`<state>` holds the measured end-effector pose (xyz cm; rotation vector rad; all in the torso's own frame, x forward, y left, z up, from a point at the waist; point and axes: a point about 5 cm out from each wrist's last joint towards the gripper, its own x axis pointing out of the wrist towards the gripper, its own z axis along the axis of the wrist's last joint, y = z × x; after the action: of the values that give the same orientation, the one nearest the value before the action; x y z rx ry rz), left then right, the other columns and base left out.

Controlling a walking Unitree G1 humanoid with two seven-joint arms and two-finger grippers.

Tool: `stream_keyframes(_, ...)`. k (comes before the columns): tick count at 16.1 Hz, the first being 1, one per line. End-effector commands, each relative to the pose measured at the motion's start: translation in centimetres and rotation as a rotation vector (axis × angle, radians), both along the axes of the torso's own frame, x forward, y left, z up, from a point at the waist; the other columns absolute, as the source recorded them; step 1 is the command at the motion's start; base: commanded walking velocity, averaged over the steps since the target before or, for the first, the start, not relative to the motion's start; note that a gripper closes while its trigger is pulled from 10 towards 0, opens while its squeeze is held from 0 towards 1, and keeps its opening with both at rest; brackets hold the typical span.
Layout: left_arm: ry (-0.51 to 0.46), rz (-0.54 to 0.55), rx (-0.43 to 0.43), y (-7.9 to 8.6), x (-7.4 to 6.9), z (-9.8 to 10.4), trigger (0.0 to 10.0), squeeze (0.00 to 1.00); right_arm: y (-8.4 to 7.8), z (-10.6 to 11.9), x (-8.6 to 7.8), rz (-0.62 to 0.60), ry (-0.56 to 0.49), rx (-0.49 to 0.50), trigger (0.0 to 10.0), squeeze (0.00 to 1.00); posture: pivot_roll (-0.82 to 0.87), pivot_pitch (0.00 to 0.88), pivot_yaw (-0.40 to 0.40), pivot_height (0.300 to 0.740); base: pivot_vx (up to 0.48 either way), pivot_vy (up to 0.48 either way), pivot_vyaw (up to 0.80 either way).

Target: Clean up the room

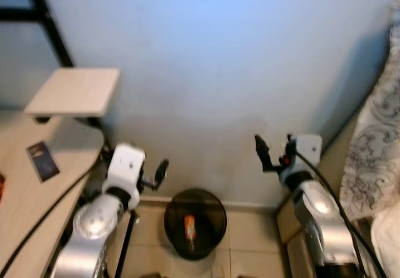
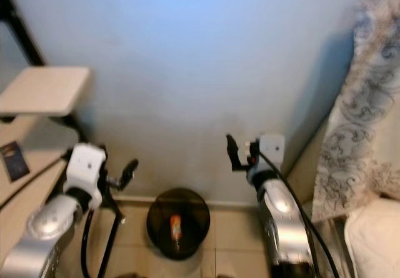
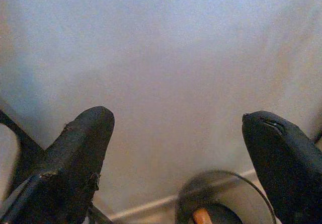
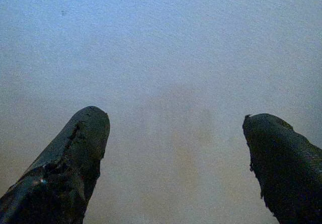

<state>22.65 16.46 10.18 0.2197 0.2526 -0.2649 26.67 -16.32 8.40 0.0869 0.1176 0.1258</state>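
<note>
Head eyes downward, wrist views near wall [image 4: 161, 58], left one showing bin [image 1: 194, 223]

We cannot read the small dark card [image 1: 42, 160] near the counter's [image 1: 25, 215] curved edge. The orange item [image 1: 189, 227] inside the black bin [image 1: 195, 223] is too blurred to identify. The patterned bedding [image 1: 375, 159] runs off frame.

2 silver arms, each ending in a white wrist block, 2 scuffed black fingers [image 3: 80, 158] and a black cable trailing along the forearm.
</note>
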Motion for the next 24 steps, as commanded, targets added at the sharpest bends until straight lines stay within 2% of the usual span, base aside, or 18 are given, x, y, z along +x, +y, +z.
stream_keyframes(1, 0.001, 0.04, 0.027, 0.5, -0.1, 0.0, 10.0, 0.0, 0.3, 0.8, -0.6, -0.009, 0.003, 0.012, 10.0, 1.0, 0.03, 0.0, 0.017, 0.74, 0.0, 0.0, -0.8)
stream_keyframes(2, 0.003, 0.06, 0.029, 0.7, -0.3, 0.0, 10.0, 0.0, -0.4, 0.7, -1.2, -0.058, 0.024, 0.011, 10.0, 1.0, 0.02, 0.0, 0.021, 0.74, 0.0, 0.0, -0.8)
stream_keyframes(4, 0.014, 0.111, 0.027, 1.1, -0.9, -0.3, 10.0, 0.0, -1.4, 0.9, -1.5, -0.14, 0.035, 0.004, 10.0, 1.0, 0.02, 0.0, 0.025, 0.74, 0.0, 0.0, -0.8)
stream_keyframes(8, -0.013, 0.102, 0.073, 1.3, 0.0, 0.3, 10.0, 0.0, -0.7, 1.2, -2.1, -0.103, 0.067, -0.022, 10.0, 1.0, 0.05, 0.0, 0.019, 0.74, 0.0, 0.0, -0.8)
stream_keyframes(9, -0.017, 0.113, 0.067, 1.3, 0.2, 0.5, 10.0, 0.0, -0.9, 0.9, -2.5, -0.119, 0.084, -0.022, 10.0, 1.0, 0.05, 0.0, 0.023, 0.74, 0.0, 0.0, -0.8)
stream_keyframes(19, -0.009, 0.133, 0.028, 1.4, 0.6, 0.4, 10.0, 0.0, -0.6, 1.1, -2.4, -0.093, 0.1, -0.049, 10.0, 1.0, 0.02, 0.0, 0.035, 0.74, 0.0, 0.0, -0.8)
stream_keyframes(20, -0.001, 0.125, 0.016, 1.1, 0.5, 0.1, 10.0, 0.0, -0.9, 1.4, -2.1, -0.096, 0.089, -0.072, 10.0, 1.0, 0.01, 0.0, 0.035, 0.74, 0.0, 0.0, -0.8)
stream_keyframes(22, 0.008, 0.119, 0.009, 0.6, 0.1, -0.2, 10.0, 0.0, -1.7, 1.6, -1.9, -0.137, 0.096, -0.041, 10.0, 1.0, 0.02, 0.0, 0.022, 0.74, 0.0, 0.0, -0.8)
stream_keyframes(24, 0.002, 0.106, 0.01, 0.2, 0.2, 0.0, 10.0, 0.0, -1.8, 1.2, -2.0, -0.137, 0.117, -0.037, 10.0, 1.0, 0.06, 0.0, -0.006, 0.74, 0.0, 0.0, -0.8)
